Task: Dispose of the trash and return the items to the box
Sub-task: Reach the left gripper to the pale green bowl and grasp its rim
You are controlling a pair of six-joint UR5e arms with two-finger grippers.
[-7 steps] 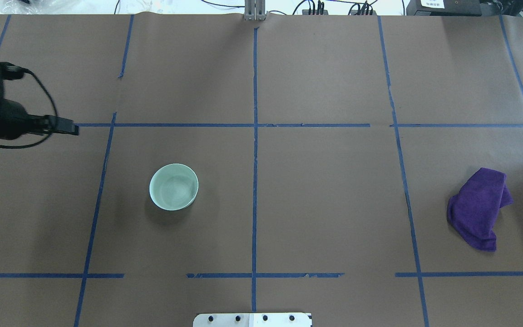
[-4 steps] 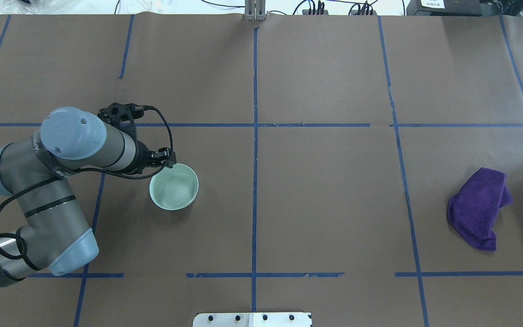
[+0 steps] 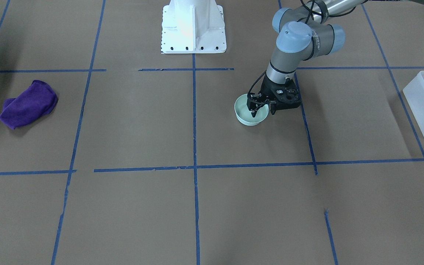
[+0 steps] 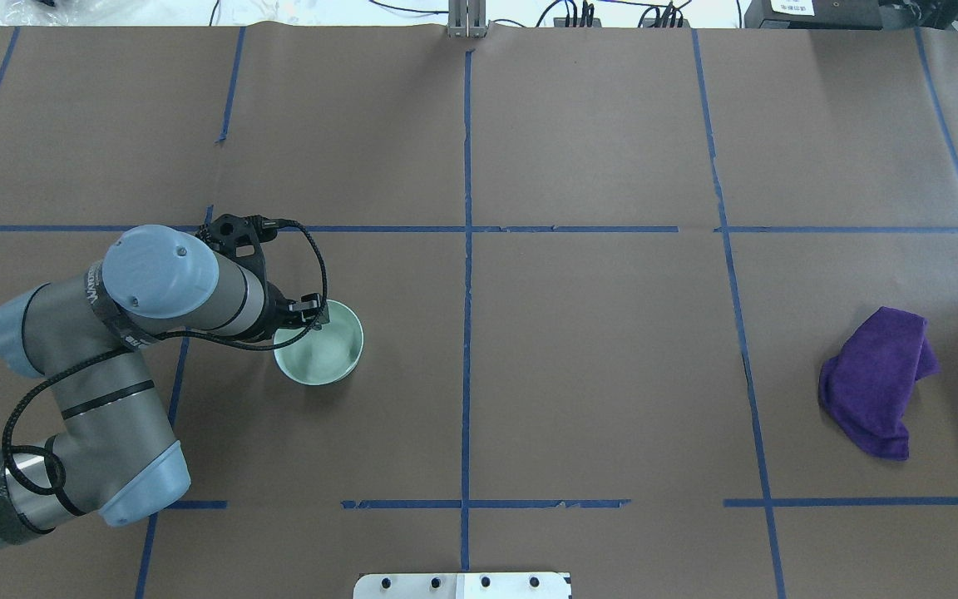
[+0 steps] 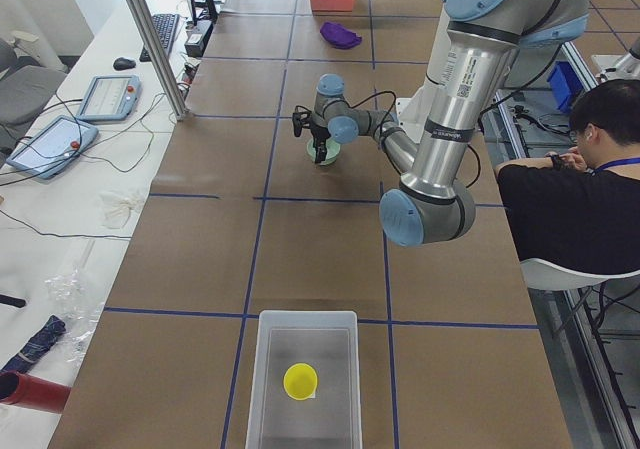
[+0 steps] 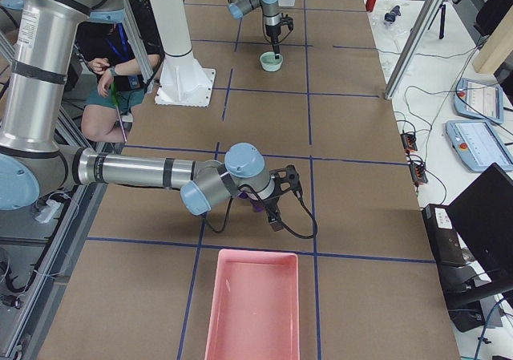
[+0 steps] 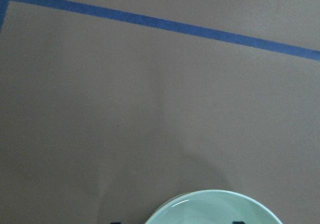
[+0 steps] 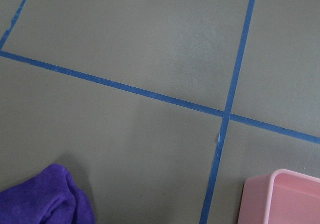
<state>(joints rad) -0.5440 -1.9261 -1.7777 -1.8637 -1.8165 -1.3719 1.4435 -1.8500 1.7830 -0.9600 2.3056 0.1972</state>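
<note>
Left arm has shifted slightly toward 5 o'clock in the overhead view since half a second ago, putting the left gripper [image 4: 313, 319] over the bowl [image 4: 325, 358] rim at 11 o'clock. The elbow is folded back at 8 o'clock and the wrist points down. Jaws are wide and straddle the rim, not clamped. The bowl is unmoved on the table [image 4: 595, 374], well apart from the purple cloth [image 4: 874, 383] at 3 o'clock. The box [image 5: 305, 321] sits at the table's left end, well apart, with the yellow cup [image 5: 300, 380] inside. The right gripper [image 6: 274, 222] is near the cloth; its jaws are wide open.
</note>
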